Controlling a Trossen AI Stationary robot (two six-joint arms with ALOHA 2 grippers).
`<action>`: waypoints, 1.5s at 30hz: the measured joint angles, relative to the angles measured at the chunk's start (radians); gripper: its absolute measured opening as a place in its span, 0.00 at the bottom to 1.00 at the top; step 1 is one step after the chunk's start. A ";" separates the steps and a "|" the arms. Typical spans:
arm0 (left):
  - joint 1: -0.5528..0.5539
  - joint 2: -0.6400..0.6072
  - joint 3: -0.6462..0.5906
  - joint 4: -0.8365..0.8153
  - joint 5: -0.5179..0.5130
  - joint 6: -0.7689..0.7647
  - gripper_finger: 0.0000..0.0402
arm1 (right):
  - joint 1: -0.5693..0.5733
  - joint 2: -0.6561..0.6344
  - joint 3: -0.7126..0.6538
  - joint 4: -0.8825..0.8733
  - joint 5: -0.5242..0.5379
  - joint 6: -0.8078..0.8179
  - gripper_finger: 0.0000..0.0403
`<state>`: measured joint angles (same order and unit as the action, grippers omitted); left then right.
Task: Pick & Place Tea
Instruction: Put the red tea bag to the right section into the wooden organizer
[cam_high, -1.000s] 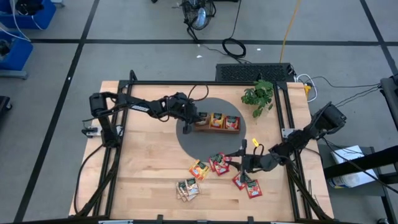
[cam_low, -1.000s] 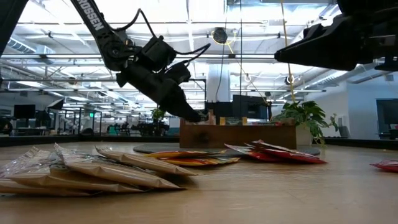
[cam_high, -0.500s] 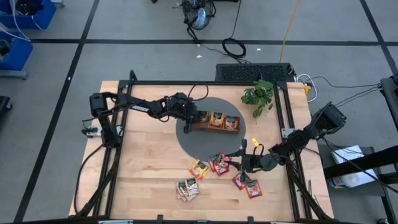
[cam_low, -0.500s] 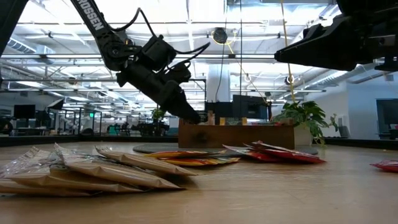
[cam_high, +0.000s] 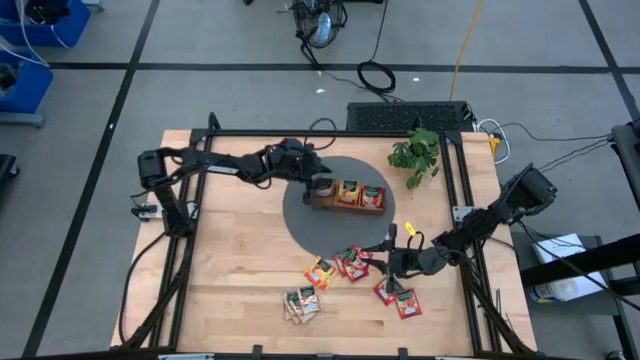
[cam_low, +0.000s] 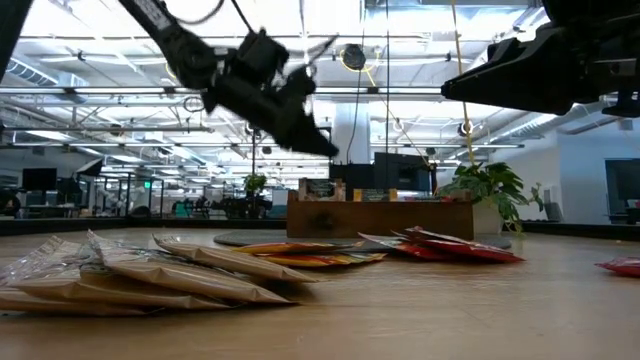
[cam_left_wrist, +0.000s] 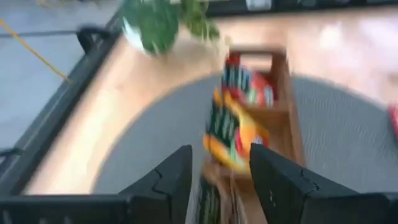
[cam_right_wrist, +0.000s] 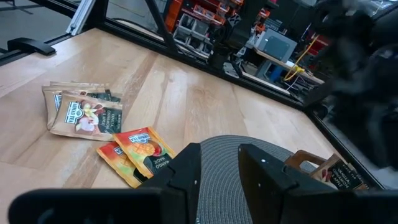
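The brown three-compartment tray (cam_high: 348, 195) stands on a round grey mat (cam_high: 300, 225) and holds upright tea sachets, one green-and-tan (cam_low: 322, 188) in its left compartment. My left gripper (cam_high: 319, 182) hangs open above that left end, touching nothing; the wrist view shows the filled tray (cam_left_wrist: 283, 106) beyond its fingers. Loose tea lies on the near table: orange (cam_high: 320, 272), red (cam_high: 352, 262), more red (cam_high: 398, 297), green-and-tan (cam_high: 302, 304). My right gripper (cam_high: 386, 258) waits open over the red sachets, nothing between its fingers (cam_right_wrist: 186, 168).
A green leafy plant (cam_high: 416, 155) stands at the far right, beside the tray's right end. A black frame (cam_high: 330, 134) runs along the table's far and side edges. Bare wood lies on the table's left half (cam_high: 230, 260).
My left gripper has opened and let go of a green-and-tan sachet, which now stands in the tray's left compartment. The gripper has then risen clear of the tray and drifted a little toward the far right. My right gripper has kept still.
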<state>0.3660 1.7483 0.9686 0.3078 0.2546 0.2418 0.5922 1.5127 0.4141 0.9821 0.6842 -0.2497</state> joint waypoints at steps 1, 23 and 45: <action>0.000 -0.027 0.013 -0.038 0.006 -0.009 0.41 | 0.000 0.000 0.000 0.000 0.000 0.000 0.23; -0.643 -0.323 -0.505 0.536 -0.177 -0.044 0.11 | -0.007 0.000 -0.002 0.030 -0.005 -0.080 0.23; -0.641 -0.352 -0.550 0.533 -0.360 -0.084 0.08 | -0.070 0.000 -0.002 -0.033 -0.008 -0.096 0.23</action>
<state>-0.2745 1.3968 0.4183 0.8413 -0.1056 0.1582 0.5224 1.5131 0.4122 0.9487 0.6762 -0.3453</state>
